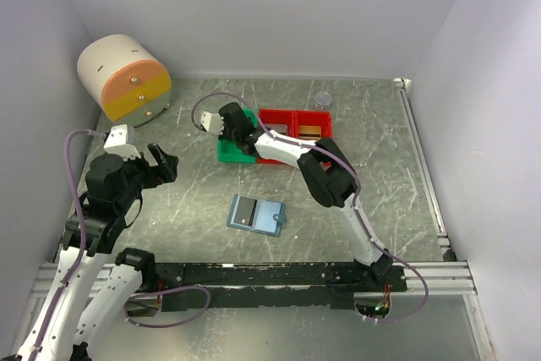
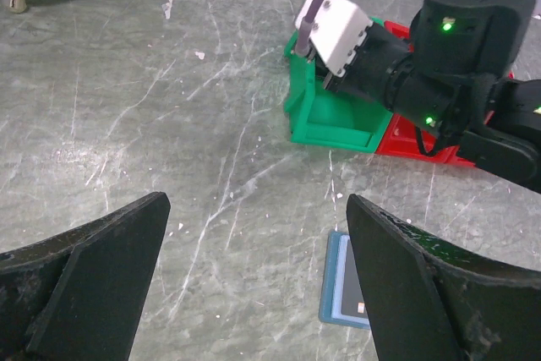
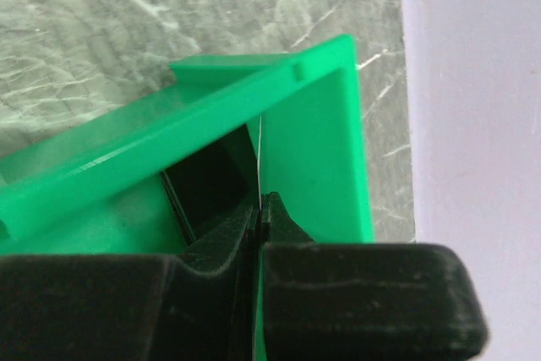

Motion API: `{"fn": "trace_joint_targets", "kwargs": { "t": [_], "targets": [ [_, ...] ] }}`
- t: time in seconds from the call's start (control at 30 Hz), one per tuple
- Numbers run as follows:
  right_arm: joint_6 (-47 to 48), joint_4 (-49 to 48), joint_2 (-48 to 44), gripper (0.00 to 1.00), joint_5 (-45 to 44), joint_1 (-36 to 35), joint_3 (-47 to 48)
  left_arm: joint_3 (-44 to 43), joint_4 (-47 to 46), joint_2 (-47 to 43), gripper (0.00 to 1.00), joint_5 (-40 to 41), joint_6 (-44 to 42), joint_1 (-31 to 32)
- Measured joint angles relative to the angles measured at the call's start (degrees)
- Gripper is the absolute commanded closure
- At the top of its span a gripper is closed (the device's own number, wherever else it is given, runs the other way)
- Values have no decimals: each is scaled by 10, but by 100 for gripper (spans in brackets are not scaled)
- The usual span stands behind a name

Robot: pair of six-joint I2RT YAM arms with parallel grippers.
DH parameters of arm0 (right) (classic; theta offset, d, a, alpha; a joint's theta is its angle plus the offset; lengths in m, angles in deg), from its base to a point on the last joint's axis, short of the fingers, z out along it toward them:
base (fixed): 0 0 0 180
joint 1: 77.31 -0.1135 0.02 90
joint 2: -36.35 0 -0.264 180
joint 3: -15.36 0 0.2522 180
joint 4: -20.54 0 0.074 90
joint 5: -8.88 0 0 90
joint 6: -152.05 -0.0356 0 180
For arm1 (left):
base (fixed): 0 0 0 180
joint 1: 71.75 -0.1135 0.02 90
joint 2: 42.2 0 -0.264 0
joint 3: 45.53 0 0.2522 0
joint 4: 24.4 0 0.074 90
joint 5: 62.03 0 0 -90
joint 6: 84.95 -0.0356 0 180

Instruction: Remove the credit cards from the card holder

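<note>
Right arm reached out to the green bin (image 1: 226, 152), its gripper (image 3: 258, 205) over the bin's inside corner.

- Step in hand, by my reading: dropping a card into that bin. To do it well, the card's lower edge needed to be below the bin wall before release. The fingers should then part only a little, and the arm should lift straight up so the card wasn't dragged back out.
- Right gripper: fingers pressed together. A thin pale line ran up from between the tips, which I took for a held card (image 3: 259, 158) seen edge-on. A dark shape sat just beside it inside the bin; couldn't tell whether that was another card or shadow.
- Left gripper (image 2: 254, 209): spread wide, holding nothing, touching nothing, hanging above bare table off to the left.
- Card holder (image 1: 264, 216): lay open and flat on the table, between the two arms and nearer than the bins, well apart from both grippers. A silvery-grey card (image 1: 246, 210) showed in its left panel, so the task was not finished.
- Red bins (image 1: 292, 114) stood just beside the green one, on its right.
- Likely need next: the holder may slide when a card is pulled, and the idle left gripper could pin it.
</note>
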Motion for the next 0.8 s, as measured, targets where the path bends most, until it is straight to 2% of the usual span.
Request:
{"fn": "trace_joint_targets", "kwargs": {
  "t": [0.17, 0.3, 0.37, 0.43, 0.47, 0.8],
  "targets": [
    [17, -11, 23, 100, 4, 2, -1, 0, 0, 0, 2, 0, 0, 0],
    [23, -22, 23, 95, 3, 4, -1, 0, -1, 0, 2, 0, 0, 0],
    [20, -21, 23, 91, 2, 5, 0, 0, -2, 0, 2, 0, 0, 0],
    [12, -15, 27, 79, 3, 5, 4, 0, -3, 0, 2, 0, 0, 0],
    [8, -11, 29, 77, 3, 5, 9, 0, -3, 0, 2, 0, 0, 0],
    [-49, 33, 39, 60, 19, 9, 46, 0, -3, 3, 3, -1, -2, 0]
  ]
}}
